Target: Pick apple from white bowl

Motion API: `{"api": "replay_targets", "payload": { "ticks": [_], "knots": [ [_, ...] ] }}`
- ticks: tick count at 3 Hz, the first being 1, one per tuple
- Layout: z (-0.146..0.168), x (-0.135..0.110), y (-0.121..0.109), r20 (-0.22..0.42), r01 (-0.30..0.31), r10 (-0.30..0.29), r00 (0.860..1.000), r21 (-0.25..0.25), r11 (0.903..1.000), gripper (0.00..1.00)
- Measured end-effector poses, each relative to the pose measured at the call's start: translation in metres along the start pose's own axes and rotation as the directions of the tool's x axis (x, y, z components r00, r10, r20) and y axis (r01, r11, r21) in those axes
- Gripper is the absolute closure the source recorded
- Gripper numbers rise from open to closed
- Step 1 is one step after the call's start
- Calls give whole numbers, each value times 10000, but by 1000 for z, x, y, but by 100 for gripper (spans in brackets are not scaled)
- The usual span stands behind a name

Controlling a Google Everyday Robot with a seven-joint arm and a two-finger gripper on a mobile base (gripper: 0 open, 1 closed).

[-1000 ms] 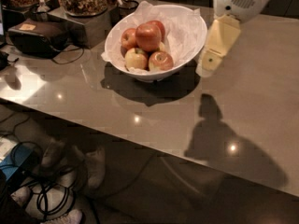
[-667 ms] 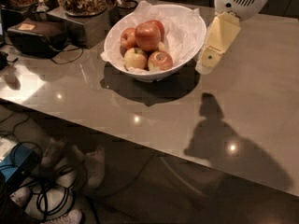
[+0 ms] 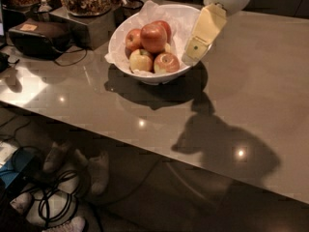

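The white bowl (image 3: 126, 33) stands on the grey table, lined with crumpled white paper and holding several apples. The apple (image 3: 153, 37), the largest and deep red, sits on top in the middle of the pile. A yellow-green apple (image 3: 140, 61) and a red-blushed apple (image 3: 166, 63) lie in front of it, and a smaller red one (image 3: 133, 38) at its left. My gripper (image 3: 199, 45) comes down from the upper right, its pale yellow finger over the bowl's right rim, just right of the apples. It holds nothing I can see.
The grey table (image 3: 251, 95) stretches to the right and front of the bowl. A black device with cables (image 3: 38, 37) sits at the left. Metal containers of snacks (image 3: 87, 4) stand behind the bowl. Cables and shoes lie on the floor (image 3: 72, 178) below.
The view and the bowl have not shifted, and my gripper has moved left from beside the bowl's right side to over its right rim.
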State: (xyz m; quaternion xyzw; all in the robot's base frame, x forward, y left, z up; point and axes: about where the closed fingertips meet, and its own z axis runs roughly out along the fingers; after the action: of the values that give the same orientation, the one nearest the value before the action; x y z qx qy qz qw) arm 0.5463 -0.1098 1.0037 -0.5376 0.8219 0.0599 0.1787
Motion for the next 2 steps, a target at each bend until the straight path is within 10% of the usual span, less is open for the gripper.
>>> {"api": "replay_targets", "payload": {
  "ticks": [2],
  "knots": [
    [15, -50, -3, 201, 509, -505, 9985, -187, 9985, 0]
  ]
}}
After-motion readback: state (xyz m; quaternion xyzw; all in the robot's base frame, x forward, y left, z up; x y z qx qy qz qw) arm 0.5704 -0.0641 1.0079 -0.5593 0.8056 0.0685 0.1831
